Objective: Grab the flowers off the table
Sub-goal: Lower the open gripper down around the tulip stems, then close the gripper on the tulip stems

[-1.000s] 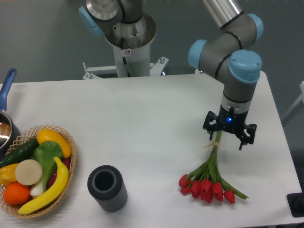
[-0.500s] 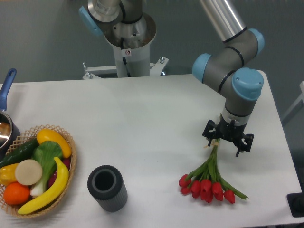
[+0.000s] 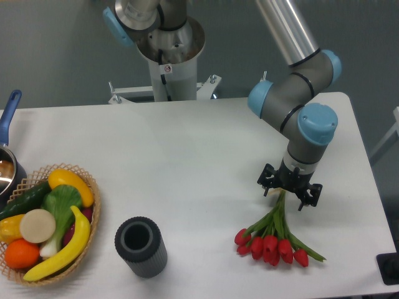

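Red-headed, green-stemmed flowers — white table — black hand

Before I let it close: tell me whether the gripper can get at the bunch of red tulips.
Probably yes. The gripper sits right over the green stems of the red tulips on the white table, nothing between them.
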